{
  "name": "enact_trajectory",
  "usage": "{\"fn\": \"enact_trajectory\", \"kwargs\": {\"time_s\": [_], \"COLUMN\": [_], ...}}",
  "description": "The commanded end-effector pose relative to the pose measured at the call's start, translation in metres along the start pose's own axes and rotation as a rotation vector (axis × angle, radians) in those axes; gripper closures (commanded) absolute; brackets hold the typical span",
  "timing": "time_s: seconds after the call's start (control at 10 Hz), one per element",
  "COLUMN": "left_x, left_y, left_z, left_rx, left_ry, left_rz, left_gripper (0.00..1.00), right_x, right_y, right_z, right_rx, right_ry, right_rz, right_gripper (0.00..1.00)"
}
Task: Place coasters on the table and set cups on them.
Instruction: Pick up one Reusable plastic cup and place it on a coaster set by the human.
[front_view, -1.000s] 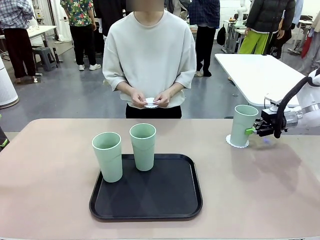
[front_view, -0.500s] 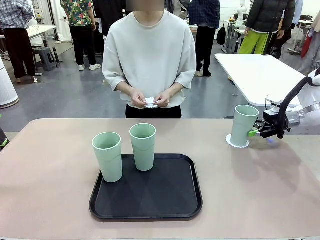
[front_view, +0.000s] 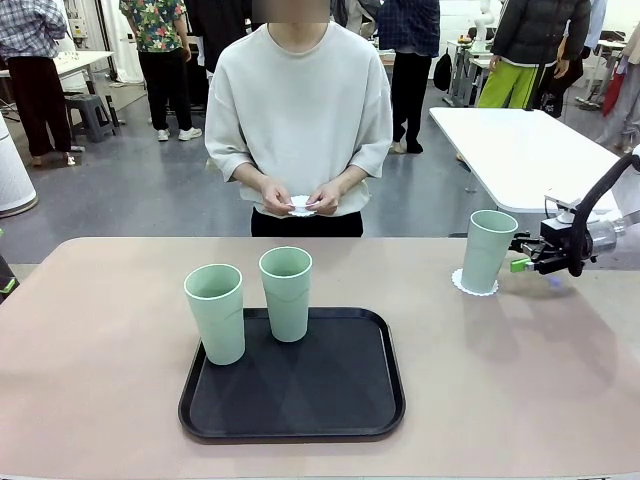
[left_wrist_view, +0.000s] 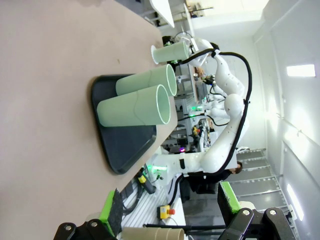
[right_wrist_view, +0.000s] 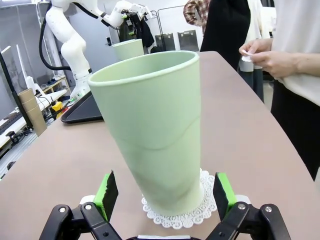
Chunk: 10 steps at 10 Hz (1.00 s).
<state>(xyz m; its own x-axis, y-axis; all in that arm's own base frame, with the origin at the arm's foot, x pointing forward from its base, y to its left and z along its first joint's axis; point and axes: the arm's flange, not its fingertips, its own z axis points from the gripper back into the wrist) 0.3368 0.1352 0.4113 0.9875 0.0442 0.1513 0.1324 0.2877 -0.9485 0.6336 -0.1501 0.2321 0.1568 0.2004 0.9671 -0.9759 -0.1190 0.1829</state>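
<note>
One mint-green cup stands upright on a white scalloped coaster at the far right of the table. My right gripper is open just to the right of that cup, its green pads clear of the cup's sides. Two more cups stand on the black tray. The person holds small white coasters in both hands. My left gripper is open, held up at the table's left, looking across at the cups.
The person stands at the far edge of the table, hands held at waist height. A white rectangular table stands behind my right arm. Bare beige tabletop surrounds the tray on all sides.
My right gripper has drawn back to the right, away from the cup on the coaster. The cup stays put. The person and the tray cups have not moved.
</note>
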Motion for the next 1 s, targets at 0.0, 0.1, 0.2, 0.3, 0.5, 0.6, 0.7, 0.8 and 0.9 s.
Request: {"fn": "enact_trajectory", "kwargs": {"time_s": [0.0,0.1,0.2,0.3,0.5,0.6,0.7,0.8,0.9], "left_x": [0.0,0.0,0.0,0.0,0.0,0.0,0.0,0.0,0.0], "left_y": [-0.001,-0.001,-0.001,-0.001,-0.001,-0.001,-0.001,-0.001,-0.001], "left_z": [0.0,0.0,0.0,0.0,0.0,0.0,0.0,0.0,0.0], "left_rx": [-0.019,-0.019,-0.019,-0.019,-0.019,-0.019,-0.019,-0.019,-0.019], "left_ry": [-0.011,-0.011,-0.011,-0.011,-0.011,-0.011,-0.011,-0.011,-0.011], "left_rz": [-0.011,-0.011,-0.011,-0.011,-0.011,-0.011,-0.011,-0.011,-0.011], "left_gripper": [0.0,0.0,0.0,0.0,0.0,0.0,0.0,0.0,0.0], "right_x": [0.006,0.011,0.022,0.038,0.084,0.108,0.131,0.154,0.175], "right_y": [-0.003,0.001,0.009,0.024,0.069,0.092,0.115,0.134,0.148], "right_z": [0.013,0.022,0.029,0.032,0.038,0.038,0.03,0.015,0.001], "right_rx": [-0.025,-0.053,-0.089,-0.145,-0.237,-0.307,-0.352,-0.387,-0.43], "right_ry": [0.039,0.075,0.113,0.233,0.601,0.778,0.9,0.943,0.938], "right_rz": [-0.025,-0.031,-0.046,-0.122,-0.352,-0.431,-0.49,-0.506,-0.495], "right_gripper": [0.0,0.0,0.0,0.0,0.0,0.0,0.0,0.0,0.0]}}
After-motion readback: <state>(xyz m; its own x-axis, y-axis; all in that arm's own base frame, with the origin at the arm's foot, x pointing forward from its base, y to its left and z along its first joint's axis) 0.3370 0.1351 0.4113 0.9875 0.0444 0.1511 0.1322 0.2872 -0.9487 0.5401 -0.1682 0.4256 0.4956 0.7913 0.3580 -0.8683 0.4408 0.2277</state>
